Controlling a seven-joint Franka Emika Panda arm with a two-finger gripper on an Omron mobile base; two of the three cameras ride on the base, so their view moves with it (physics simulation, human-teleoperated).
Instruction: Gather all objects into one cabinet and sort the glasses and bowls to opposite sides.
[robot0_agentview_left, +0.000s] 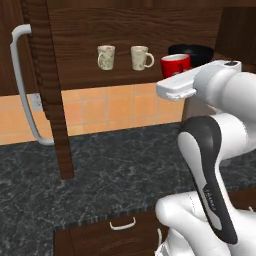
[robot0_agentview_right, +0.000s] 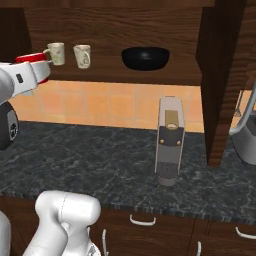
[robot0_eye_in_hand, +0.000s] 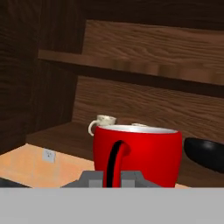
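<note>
I had the tool (robot0_eye_in_hand: 113, 177) clamped on the red cup (robot0_eye_in_hand: 138, 153), held off the cabinet shelf's (robot0_agentview_left: 100, 76) front edge, between mugs (robot0_agentview_left: 141, 57) and black bowl (robot0_agentview_left: 192, 51). Risk: clipping the bowl, or landing bowl-side.

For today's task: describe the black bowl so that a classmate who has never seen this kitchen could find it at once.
Start at the open dark wood cabinet above the stone counter. Along its bottom shelf stand two cream mugs toward the left, and the black bowl sits to their right. It is the only wide, shallow, glossy black vessel there; the others are taller and narrower.
</note>
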